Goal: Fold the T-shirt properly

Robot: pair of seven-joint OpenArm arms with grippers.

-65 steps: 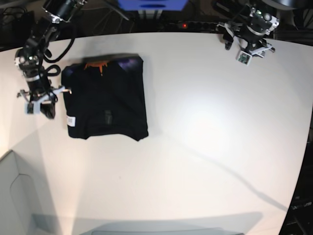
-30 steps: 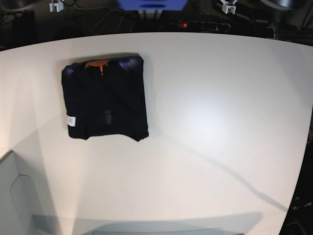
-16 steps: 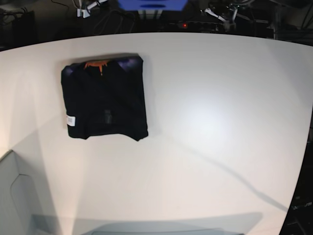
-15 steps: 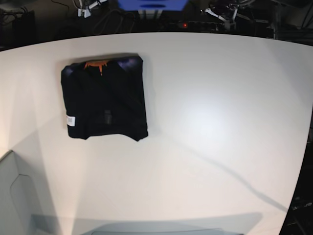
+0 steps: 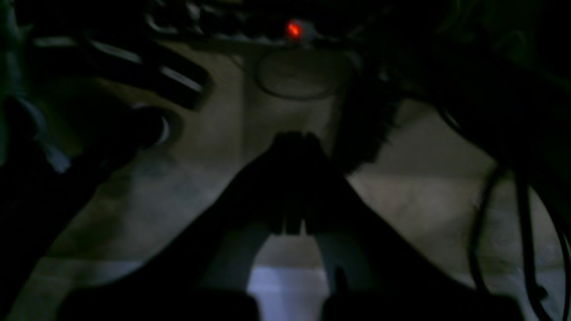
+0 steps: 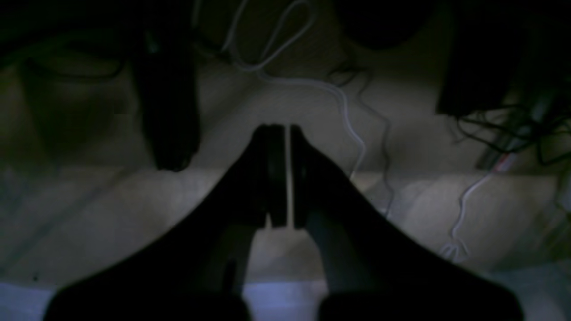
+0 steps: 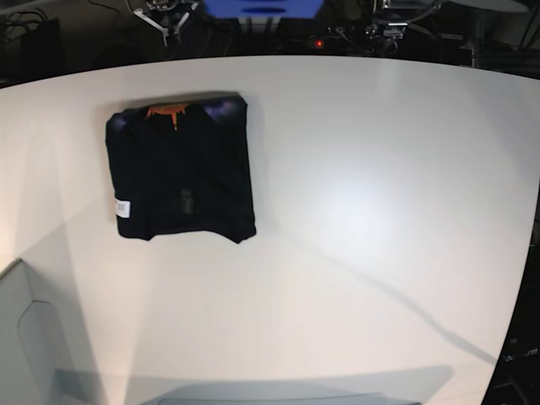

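Note:
The black T-shirt (image 7: 181, 169) lies folded into a compact rectangle on the left part of the white table (image 7: 363, 219). Its orange label (image 7: 165, 110) shows at the far edge and a small white tag (image 7: 123, 207) at the left edge. Both arms are drawn back behind the table's far edge, away from the shirt. My right gripper (image 6: 283, 131) is shut with nothing in it, and it shows small at the top left of the base view (image 7: 165, 15). The left gripper (image 5: 294, 140) is also shut and empty, at the top right (image 7: 386, 24).
Behind the table's far edge are a power strip with a red light (image 7: 317, 42) (image 5: 293, 30), loose white cables (image 6: 343, 102) and a blue object (image 7: 261, 7). A grey panel (image 7: 25, 337) stands at the near left corner.
Both arms have pulled off the table and swung back behind its far edge, then shifted slightly inward. The folded T-shirt has not moved.

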